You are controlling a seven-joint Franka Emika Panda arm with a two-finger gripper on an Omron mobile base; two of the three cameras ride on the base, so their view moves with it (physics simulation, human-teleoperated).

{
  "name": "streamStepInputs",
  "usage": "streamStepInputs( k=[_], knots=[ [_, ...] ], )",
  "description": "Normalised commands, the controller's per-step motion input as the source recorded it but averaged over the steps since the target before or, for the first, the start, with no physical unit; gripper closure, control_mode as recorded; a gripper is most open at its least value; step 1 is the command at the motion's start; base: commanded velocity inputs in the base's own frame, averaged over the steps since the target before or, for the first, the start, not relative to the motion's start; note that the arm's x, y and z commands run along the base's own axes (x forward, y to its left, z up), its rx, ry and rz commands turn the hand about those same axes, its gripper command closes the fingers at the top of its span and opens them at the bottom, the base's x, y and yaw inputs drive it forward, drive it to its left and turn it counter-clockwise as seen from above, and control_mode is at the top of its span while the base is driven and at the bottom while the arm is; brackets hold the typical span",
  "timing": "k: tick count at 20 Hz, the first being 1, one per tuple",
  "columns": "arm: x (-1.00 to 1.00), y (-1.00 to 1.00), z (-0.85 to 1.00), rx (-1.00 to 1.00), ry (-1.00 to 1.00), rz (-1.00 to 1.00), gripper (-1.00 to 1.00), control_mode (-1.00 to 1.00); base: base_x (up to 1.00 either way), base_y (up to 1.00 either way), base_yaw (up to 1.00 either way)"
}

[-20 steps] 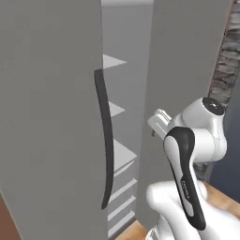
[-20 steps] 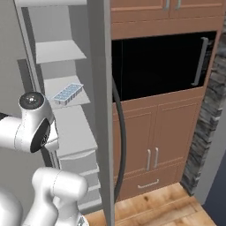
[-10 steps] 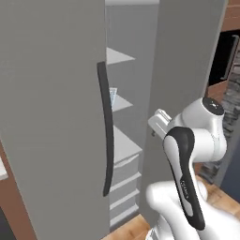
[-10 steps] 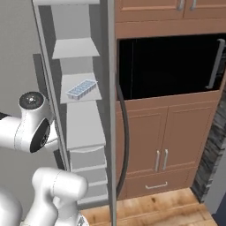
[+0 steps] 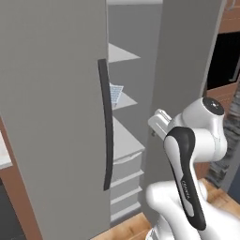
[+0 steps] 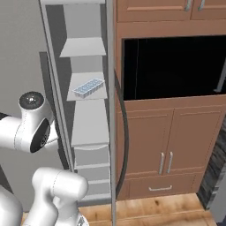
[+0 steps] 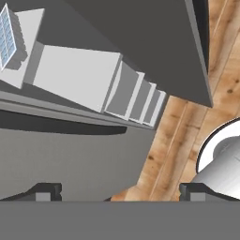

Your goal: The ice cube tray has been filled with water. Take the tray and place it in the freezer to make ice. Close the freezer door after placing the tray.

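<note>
Ice cube tray [image 6: 88, 87] is already inside the freezer [image 6: 84, 132], on a middle shelf [image 6: 76, 95] near that shelf's front edge, long axis running diagonally across the shelf. It also shows past the black handle [image 5: 106, 123] in the left base view [image 5: 116, 93], and at the top left corner of the hand view [image 7: 6, 33]. So placement looks done; what's left is the closing.

Tool [image 7: 119, 192] has its tips spread wide with nothing between them. It holds nothing.

The relation that matters: the tool sits low, in front of the opening, between the two grey panels. In the left base view the closed neighbouring door [image 5: 51, 108] with the long curved handle stands to the left of the arm; the freezer door is behind the arm, swung out. The opening with its white shelves and drawers [image 5: 125, 176] lies between the two doors. The door's long axis is vertical, as is its handle's. In the hand view a broad grey face lies just ahead of the tips, apart from them as far as I can tell.

My read: the next move is a sideways push on the door's outer face, near its free edge. No grasp needed. Risk is clipping the handle or pushing too near the hinge.
</note>
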Motion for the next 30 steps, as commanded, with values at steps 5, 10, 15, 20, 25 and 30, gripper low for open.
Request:
streamStepInputs(
  k=[5,10,15,20,25,30],
  knots=[
    [0.0,0.0,0.0,0.0,0.0,0.0,-1.0,1.0,0.0,-0.21,0.13],
    [0.0,0.0,0.0,0.0,0.0,0.0,-1.0,1.0,0.0,-0.48,0.16],
    [0.0,0.0,0.0,0.0,0.0,0.0,-1.0,1.0,0.0,-0.48,0.16],
    [0.0,0.0,0.0,0.0,0.0,0.0,-1.0,1.0,0.0,-0.15,0.17],
    [0.0,0.0,0.0,-0.02,0.0,0.06,-1.0,-1.0,0.0,0.0,0.06],
    [0.0,0.0,-0.01,-0.02,0.0,0.02,-1.0,-1.0,0.0,0.0,0.0]
  ],
)
